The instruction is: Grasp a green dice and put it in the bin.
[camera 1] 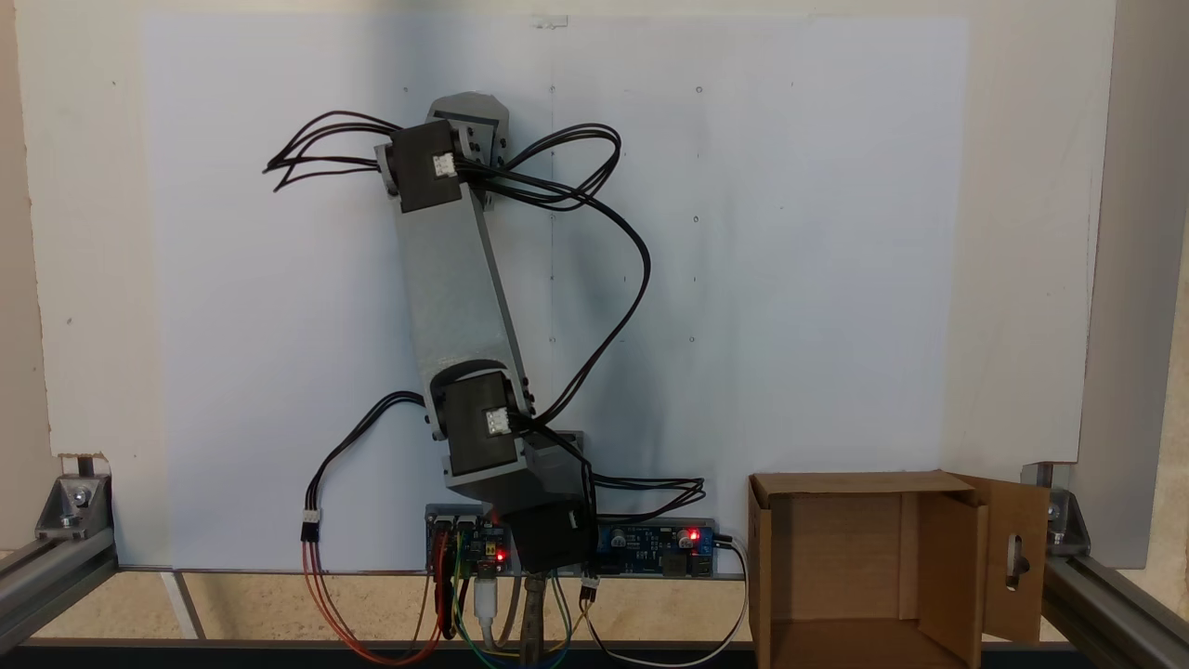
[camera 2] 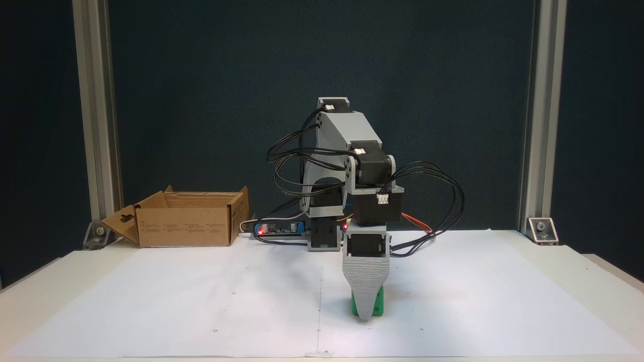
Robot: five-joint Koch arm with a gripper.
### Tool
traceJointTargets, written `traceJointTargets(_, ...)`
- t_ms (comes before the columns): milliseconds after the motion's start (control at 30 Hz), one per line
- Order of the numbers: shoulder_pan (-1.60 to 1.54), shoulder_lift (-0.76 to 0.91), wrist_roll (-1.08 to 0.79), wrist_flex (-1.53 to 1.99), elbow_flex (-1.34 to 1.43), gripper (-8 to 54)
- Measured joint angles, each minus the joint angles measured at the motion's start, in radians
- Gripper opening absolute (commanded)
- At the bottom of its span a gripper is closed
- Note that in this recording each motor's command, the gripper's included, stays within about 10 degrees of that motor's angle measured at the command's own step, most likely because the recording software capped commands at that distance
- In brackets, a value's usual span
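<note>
The green dice [camera 2: 380, 303] rests on the white paper sheet, near the front of the table and a little right of centre. My gripper [camera 2: 366, 314] points straight down onto it. Its grey front finger [camera 2: 366, 281] covers the middle of the dice, so green shows on either side of the tip. The two jaws stand one behind the other, and their gap is hidden. Seen from above, the arm's wrist [camera 1: 467, 116] covers only part of the gripper, and the dice is hidden. The bin [camera 2: 186, 227] [camera 1: 836, 548], a brown cardboard box with its top open, stands beside the arm's base; one flap [camera 1: 1017, 557] has an oblong slot.
Circuit boards with red lights [camera 1: 664, 544] and loose cables [camera 2: 437, 201] sit around the arm's base [camera 2: 323, 236]. Aluminium frame posts [camera 2: 98, 125] [camera 2: 541, 125] stand at both back corners. The white sheet [camera 2: 201, 301] spreads wide on both sides of the gripper.
</note>
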Motion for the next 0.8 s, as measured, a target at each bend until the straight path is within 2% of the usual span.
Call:
traceJointTargets(133, 0.000, 0.003, 0.000, 0.000, 0.017, 11.9)
traceJointTargets(300, 0.018, 0.040, 0.000, -0.005, 0.057, 11.5)
traceJointTargets(433, 0.061, 0.163, 0.000, 0.002, 0.175, 11.5)
traceJointTargets(800, 0.270, 0.778, -0.015, 0.183, 0.212, 11.5)
